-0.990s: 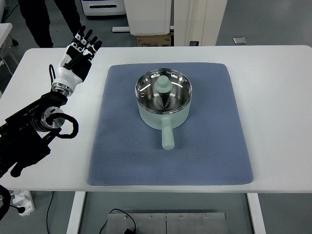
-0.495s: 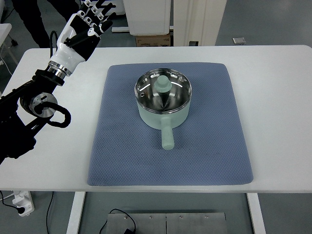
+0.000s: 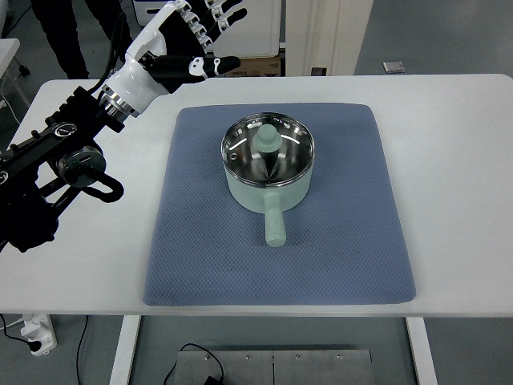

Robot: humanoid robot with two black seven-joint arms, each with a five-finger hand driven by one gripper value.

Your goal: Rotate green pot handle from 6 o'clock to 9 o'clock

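green pot [image 3: 268,164] on blue mat [image 3: 353,233], handle [image 3: 275,224] toward camera, left hand [image 3: 186,40] spread above

White table [image 3: 449,160], grey floor [image 3: 433,36], cardboard box [image 3: 252,64] behind.

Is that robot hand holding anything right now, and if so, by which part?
Nothing is held. The left hand hangs open above the table's far edge, apart from the green pot, whose handle lies untouched on the blue mat.

The pot [image 3: 268,170] has a matt green outside and mirror-bright metal inside. Under it lies a blue textured cloth mat [image 3: 337,241] on the smooth white tabletop [image 3: 457,160].
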